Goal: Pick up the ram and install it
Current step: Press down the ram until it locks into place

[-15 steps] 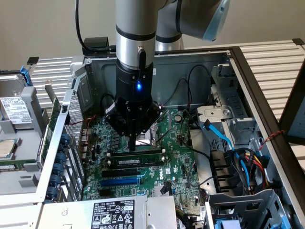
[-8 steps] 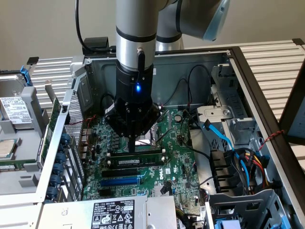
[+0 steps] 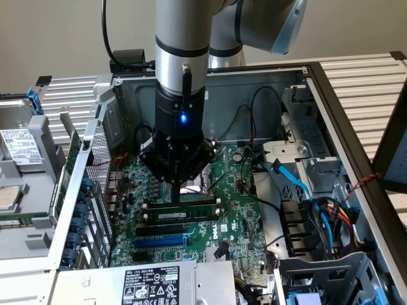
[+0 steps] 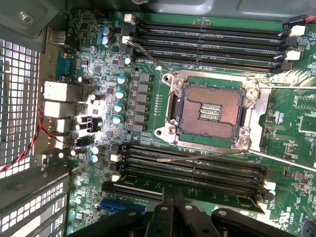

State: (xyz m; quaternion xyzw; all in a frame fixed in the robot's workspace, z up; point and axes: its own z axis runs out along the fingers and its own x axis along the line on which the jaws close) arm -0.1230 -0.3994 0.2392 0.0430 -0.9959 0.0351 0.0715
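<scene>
The ram (image 3: 191, 215) is a thin green stick with a white label, lying along a memory slot on the green motherboard (image 3: 235, 190) inside the open computer case. In the wrist view the ram (image 4: 217, 193) stands on edge in the slot nearest the blue slot (image 4: 116, 206). My gripper (image 3: 177, 189) hangs straight down over the ram's middle, fingers shut together with nothing between them. The gripper (image 4: 170, 200) covers the stick's centre in the wrist view. I cannot tell whether the tips touch the ram.
Several empty black memory slots (image 4: 197, 165) lie between the ram and the bare CPU socket (image 4: 210, 111). Another bank of slots (image 4: 207, 42) sits beyond the socket. Blue cables (image 3: 305, 190) and drive bays crowd the exterior view's right; a power supply (image 3: 152, 283) is at the front.
</scene>
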